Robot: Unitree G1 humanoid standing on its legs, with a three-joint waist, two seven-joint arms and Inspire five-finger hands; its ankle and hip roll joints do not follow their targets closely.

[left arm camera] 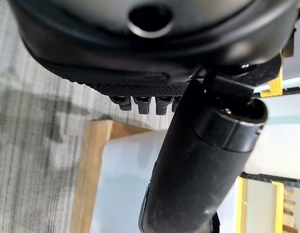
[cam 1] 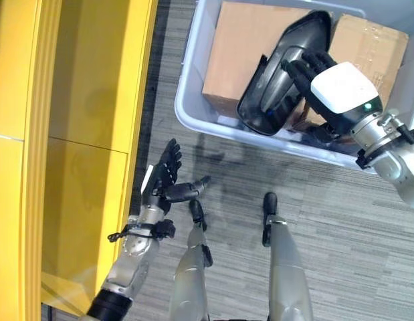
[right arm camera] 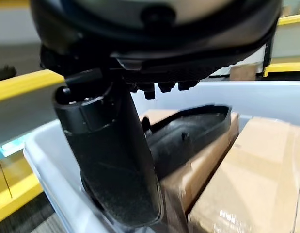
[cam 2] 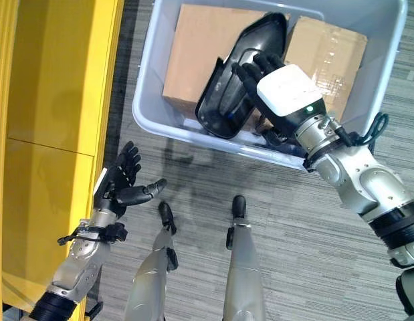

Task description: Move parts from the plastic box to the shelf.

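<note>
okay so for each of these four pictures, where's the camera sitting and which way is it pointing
Left eye view: head camera, looking down at the plastic box, black part, yellow shelf; both hands show.
Right eye view: same scene, slightly shifted.
Left wrist view: along the open left hand toward the floor.
Right wrist view: along the right hand into the box, sharing the black part.

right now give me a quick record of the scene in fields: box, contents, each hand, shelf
box: pale grey plastic box on the carpet floor
contents: two cardboard boxes side by side, with a black moulded part leaning between them
right hand: reaching into the box, fingers laid on the black part; they do not grip it yet
left hand: open, fingers spread, holding nothing, beside the shelf
shelf: yellow shelf on the robot's left
task state: black part not yet out of the box
</note>
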